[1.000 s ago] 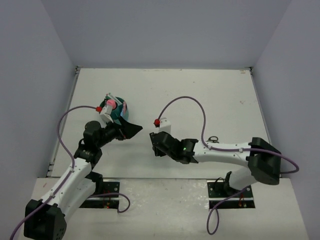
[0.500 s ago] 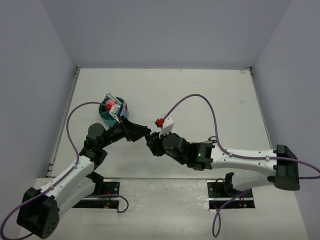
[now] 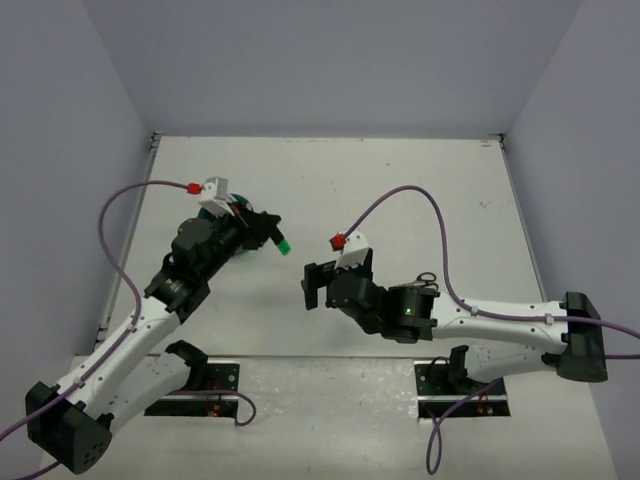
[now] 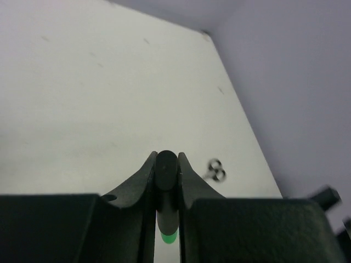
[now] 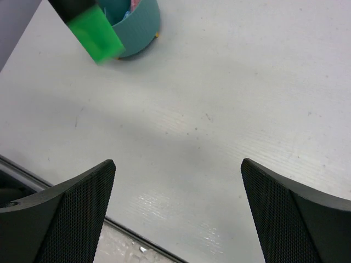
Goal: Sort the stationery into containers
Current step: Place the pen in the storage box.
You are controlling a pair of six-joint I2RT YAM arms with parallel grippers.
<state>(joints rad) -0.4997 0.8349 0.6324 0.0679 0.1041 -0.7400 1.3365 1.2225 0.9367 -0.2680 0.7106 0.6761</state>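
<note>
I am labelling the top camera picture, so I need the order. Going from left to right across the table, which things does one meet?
teal organiser → green highlighter, held in the left claw → open right claw → black scissors

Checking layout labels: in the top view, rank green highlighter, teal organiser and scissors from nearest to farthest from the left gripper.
1. green highlighter, held in the jaws of the left gripper.
2. teal organiser, close by on the left side, partly hidden.
3. scissors, far off on the right side.
</note>
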